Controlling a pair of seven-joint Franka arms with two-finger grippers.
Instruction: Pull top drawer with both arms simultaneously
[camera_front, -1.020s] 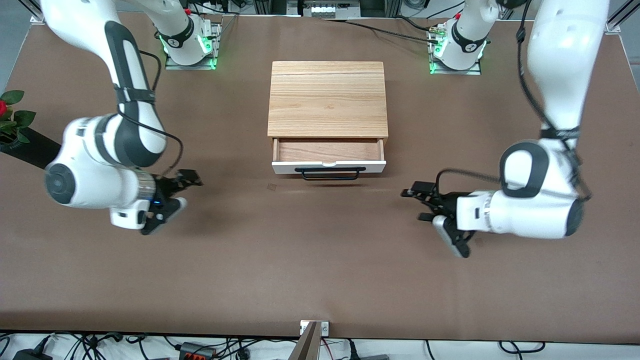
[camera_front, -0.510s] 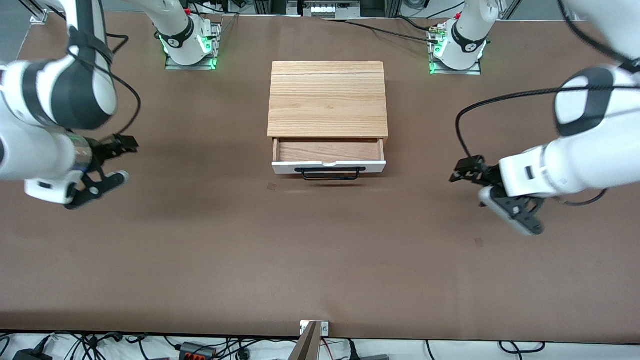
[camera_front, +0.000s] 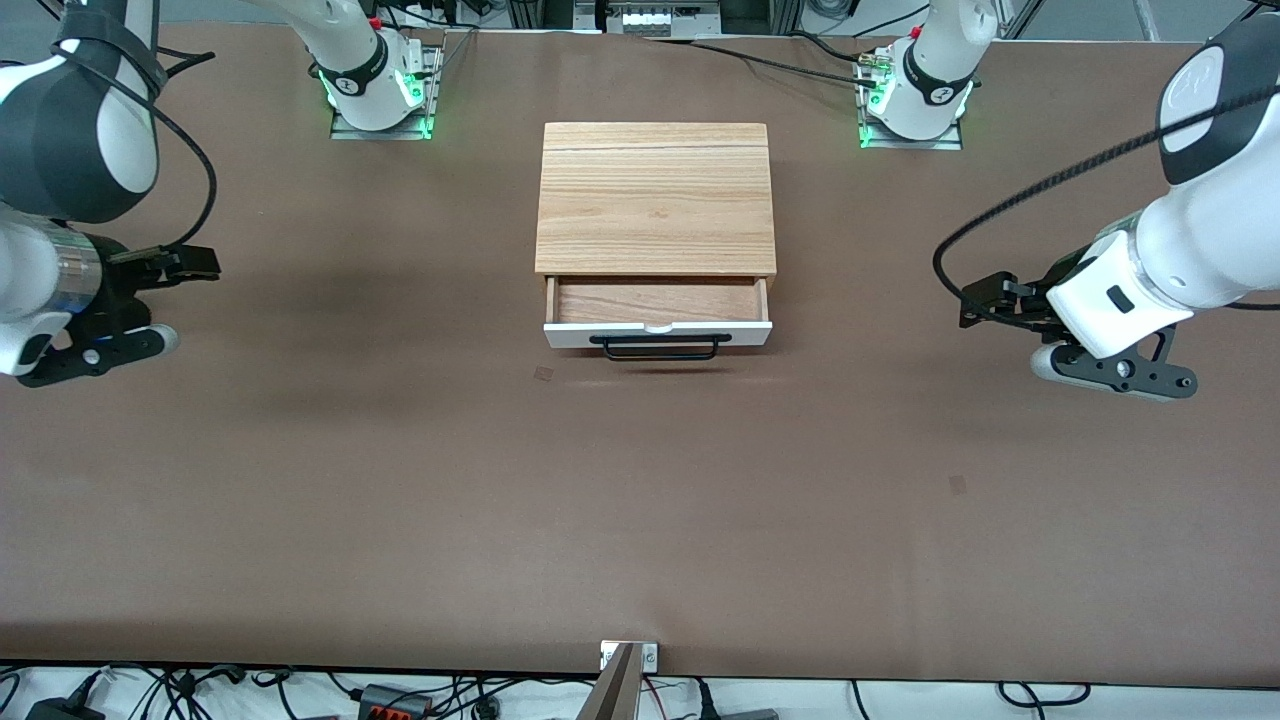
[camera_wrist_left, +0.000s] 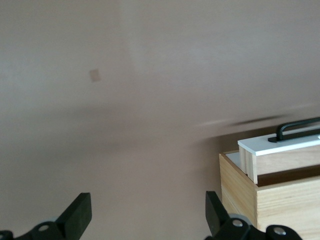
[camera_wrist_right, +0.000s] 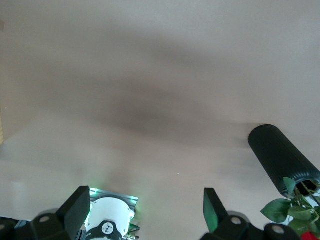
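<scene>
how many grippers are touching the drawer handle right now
0. The left gripper hangs over bare table toward the left arm's end, the right gripper toward the right arm's end; both are clear of the top drawer.

Bright, even overhead light leaves soft, diffuse shadows on the table (camera_front: 640, 500) beside the top drawer (camera_front: 657, 312). Both wrist views are sharp, with soft shadows on the table.

2 arms (camera_front: 1190, 250), 2 hands (camera_front: 975, 300), 1 top drawer (camera_front: 657, 318), 1 light-wood box (camera_front: 655, 197), 1 rose vase (camera_wrist_right: 282, 155)

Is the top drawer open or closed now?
Open: the top drawer sticks out of the wooden box, its brown inside visible.
</scene>
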